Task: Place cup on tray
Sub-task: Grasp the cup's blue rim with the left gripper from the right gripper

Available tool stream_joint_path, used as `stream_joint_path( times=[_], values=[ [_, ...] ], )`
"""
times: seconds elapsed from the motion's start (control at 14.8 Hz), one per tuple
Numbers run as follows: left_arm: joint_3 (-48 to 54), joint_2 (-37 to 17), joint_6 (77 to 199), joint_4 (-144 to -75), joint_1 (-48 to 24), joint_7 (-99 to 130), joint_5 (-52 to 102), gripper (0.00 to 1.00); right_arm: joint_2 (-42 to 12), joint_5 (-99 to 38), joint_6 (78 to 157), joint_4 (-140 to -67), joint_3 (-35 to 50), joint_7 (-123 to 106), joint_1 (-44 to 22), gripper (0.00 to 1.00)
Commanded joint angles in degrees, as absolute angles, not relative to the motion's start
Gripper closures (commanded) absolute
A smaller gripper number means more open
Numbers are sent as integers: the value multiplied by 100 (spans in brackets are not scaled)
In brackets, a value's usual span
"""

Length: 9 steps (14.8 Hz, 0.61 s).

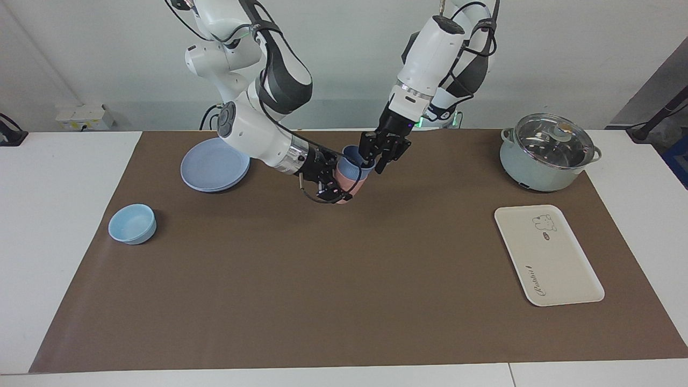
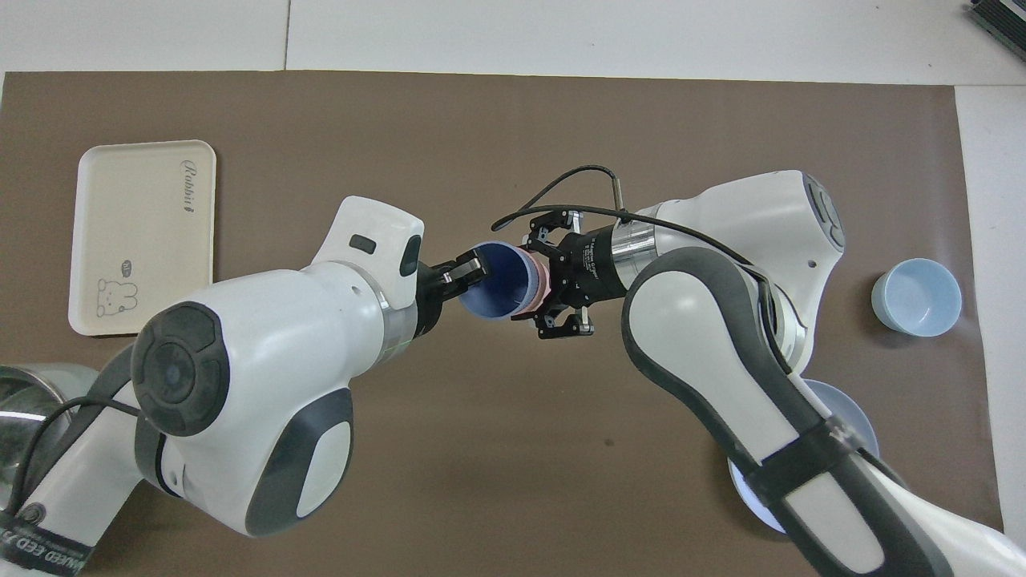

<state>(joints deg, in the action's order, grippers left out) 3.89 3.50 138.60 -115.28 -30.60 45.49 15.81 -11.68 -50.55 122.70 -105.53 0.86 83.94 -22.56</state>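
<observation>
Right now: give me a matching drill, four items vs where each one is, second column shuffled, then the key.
Items
1. blue cup
2. tray
3. bowl
4. pot

Places
A. on the mat at the right arm's end, farther from the robots than the plate
B. nested in the pink cup that the right gripper holds, with the left gripper at its rim
C. at the left arm's end, nearer to the robots than the tray, glass lid on
D. flat on the mat at the left arm's end, nothing on it

Pairs: 1-B, 2-D, 3-A, 4-C
</observation>
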Motion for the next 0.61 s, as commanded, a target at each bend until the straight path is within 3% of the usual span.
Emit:
stream_joint_path(
  times=[0.0, 0.54],
  values=[
    [290, 387, 13983, -11593, -3182, 4623, 1652, 100, -1028, -5212, 12322, -10635, 79, 8420, -2250, 100],
    [237, 501, 12317, -10549, -2788, 4676, 1652, 100, -1037, -5203, 12270, -10635, 70, 8341, -2162, 100]
  ],
)
